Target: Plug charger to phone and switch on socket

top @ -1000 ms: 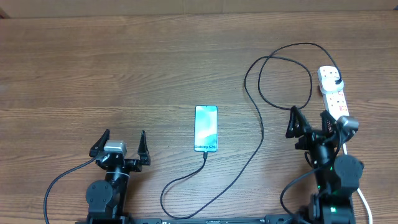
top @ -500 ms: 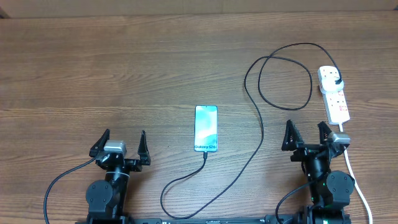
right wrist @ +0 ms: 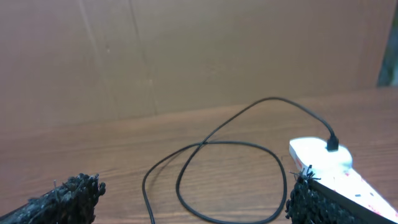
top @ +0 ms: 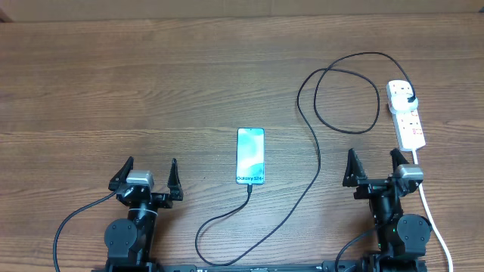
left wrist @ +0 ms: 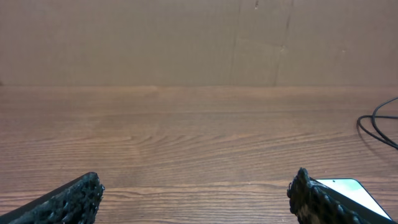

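The left fingers [top: 173,177] are spread wide and hold nothing, low over the near left of the bench [top: 151,75]. The right fingers [top: 350,168] are spread just as wide, also empty, at the near right. The phone [top: 250,156] lies flat between the two arms with its blue screen up. The charger cable [top: 316,162] meets the phone's near edge, curls along the front of the bench and loops far right. Its black plug sits in a white adapter on the far end of the power strip [top: 407,115]. The strip lies just beyond the right fingers, and its white cord [top: 431,219] trails past that arm. I cannot tell how its switches are set.
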Robot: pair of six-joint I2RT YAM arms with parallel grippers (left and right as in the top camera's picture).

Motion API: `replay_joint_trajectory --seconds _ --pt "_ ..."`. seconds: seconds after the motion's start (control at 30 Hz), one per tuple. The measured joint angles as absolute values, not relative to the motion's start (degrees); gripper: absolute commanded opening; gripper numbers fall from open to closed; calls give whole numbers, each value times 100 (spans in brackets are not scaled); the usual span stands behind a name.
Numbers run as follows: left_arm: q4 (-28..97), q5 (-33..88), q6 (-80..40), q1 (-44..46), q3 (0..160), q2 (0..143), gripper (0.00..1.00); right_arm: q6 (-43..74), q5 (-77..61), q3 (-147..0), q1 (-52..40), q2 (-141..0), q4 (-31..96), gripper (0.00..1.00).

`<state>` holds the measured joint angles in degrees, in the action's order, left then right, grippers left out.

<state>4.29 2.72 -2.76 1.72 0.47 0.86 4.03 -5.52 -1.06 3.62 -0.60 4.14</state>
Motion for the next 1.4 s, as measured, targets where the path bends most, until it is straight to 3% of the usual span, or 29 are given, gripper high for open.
replay_joint_trajectory --seconds 1.4 --pt "429 272 -276 172 47 86 100 -110 -445 -106 215 -58 475 100"
